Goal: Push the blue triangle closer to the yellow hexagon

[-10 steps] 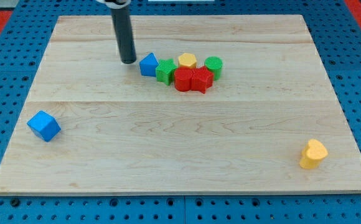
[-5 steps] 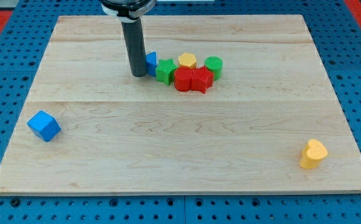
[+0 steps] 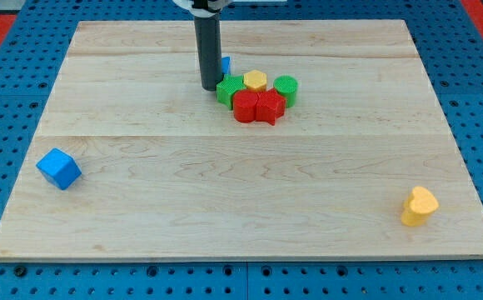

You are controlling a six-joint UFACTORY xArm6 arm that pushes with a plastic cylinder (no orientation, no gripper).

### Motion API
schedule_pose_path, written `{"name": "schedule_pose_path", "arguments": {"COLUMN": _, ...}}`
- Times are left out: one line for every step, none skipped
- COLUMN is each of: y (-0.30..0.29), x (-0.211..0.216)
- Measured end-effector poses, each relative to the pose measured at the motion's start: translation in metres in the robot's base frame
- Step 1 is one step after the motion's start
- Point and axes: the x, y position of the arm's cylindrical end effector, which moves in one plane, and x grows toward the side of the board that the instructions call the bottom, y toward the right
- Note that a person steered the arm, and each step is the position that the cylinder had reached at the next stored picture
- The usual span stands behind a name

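Note:
The blue triangle [image 3: 226, 65] is mostly hidden behind my rod; only a sliver shows at the rod's right edge, up and left of the yellow hexagon [image 3: 255, 81]. My tip [image 3: 210, 86] rests on the board just left of the green block [image 3: 229, 89], touching or almost touching the blue triangle. The yellow hexagon sits in a tight cluster with the green block, a green cylinder [image 3: 285, 87] and two red blocks [image 3: 258, 107].
A blue cube [image 3: 59, 168] lies near the board's left edge. A yellow block [image 3: 419, 206] lies near the bottom right corner. The wooden board [image 3: 241, 217] sits on a blue pegboard.
My rod has moved right and slightly up the view, pushing the blue triangle right and up, toward the top of the cluster next to the yellow hexagon. The green block shifted slightly.

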Motion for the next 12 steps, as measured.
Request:
{"name": "schedule_pose_path", "arguments": {"y": -0.03, "x": 0.0}}
{"name": "schedule_pose_path", "arguments": {"y": -0.034, "x": -0.011}}
{"name": "schedule_pose_path", "arguments": {"y": 0.001, "x": -0.027}}
{"name": "schedule_pose_path", "arguments": {"y": 0.025, "x": -0.029}}
{"name": "schedule_pose_path", "arguments": {"y": 0.035, "x": -0.029}}
{"name": "schedule_pose_path", "arguments": {"y": 0.012, "x": -0.039}}
{"name": "schedule_pose_path", "arguments": {"y": 0.002, "x": -0.067}}
{"name": "schedule_pose_path", "arguments": {"y": 0.039, "x": -0.08}}
{"name": "schedule_pose_path", "arguments": {"y": 0.067, "x": -0.072}}
{"name": "schedule_pose_path", "arguments": {"y": 0.067, "x": -0.055}}
{"name": "schedule_pose_path", "arguments": {"y": 0.067, "x": -0.038}}
{"name": "schedule_pose_path", "arguments": {"y": 0.068, "x": -0.022}}
